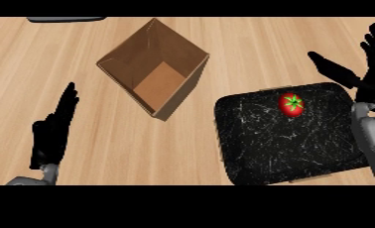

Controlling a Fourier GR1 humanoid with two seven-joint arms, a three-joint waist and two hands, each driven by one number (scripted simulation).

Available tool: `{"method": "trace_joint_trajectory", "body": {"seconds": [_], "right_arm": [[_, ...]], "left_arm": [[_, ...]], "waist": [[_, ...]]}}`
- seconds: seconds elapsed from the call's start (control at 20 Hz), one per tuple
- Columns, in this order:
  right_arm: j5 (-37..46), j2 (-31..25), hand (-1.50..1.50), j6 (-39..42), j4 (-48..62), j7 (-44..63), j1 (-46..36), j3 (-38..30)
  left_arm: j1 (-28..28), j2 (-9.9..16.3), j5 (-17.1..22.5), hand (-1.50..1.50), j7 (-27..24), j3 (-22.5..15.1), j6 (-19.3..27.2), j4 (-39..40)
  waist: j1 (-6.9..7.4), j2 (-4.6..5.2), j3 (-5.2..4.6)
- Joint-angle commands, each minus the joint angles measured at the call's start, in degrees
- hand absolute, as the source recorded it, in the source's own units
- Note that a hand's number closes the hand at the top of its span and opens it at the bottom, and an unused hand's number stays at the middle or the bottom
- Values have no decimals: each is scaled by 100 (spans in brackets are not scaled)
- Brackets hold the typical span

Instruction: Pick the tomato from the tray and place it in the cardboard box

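A pale wood surface (256, 38) with fine grain running front to back fills the view. At its far left edge lies part of a flat grey object (66, 19), cut off by the frame.

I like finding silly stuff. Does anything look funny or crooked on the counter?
Nothing is spilled or broken. The cardboard box sits turned cornerwise to the counter's edge, open and empty. The tomato sits alone on the dark tray, near its far edge.

Right hand (364, 68) cut by frame edge.
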Motion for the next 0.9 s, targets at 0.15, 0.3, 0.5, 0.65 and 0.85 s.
{"method": "trace_joint_trajectory", "body": {"seconds": [0.15, 0.3, 0.5, 0.65, 0.85], "right_arm": [[897, 919, -150, -2739, -343, -235, 717, -321], [1626, 248, -150, -2348, -643, 937, 1182, 265], [2174, -608, -150, -1326, -354, 2252, 1379, 709], [2227, -1043, -150, -297, -604, 3180, 1345, 1071], [1895, -1510, -150, 1097, -1209, 4234, 1577, 1503]], "left_arm": [[123, 251, -181, 0, 120, -102, -173, -333], [45, 81, -425, 0, 254, -183, -33, -308], [195, 207, -393, 0, 104, -151, -144, -284], [117, 223, -338, 0, 56, -49, -182, -235], [175, 199, -360, 0, 193, -98, -146, -337]], "waist": [[186, -67, 23], [198, -57, 14], [206, -64, -26], [208, -74, -41], [155, -116, -32]]}}
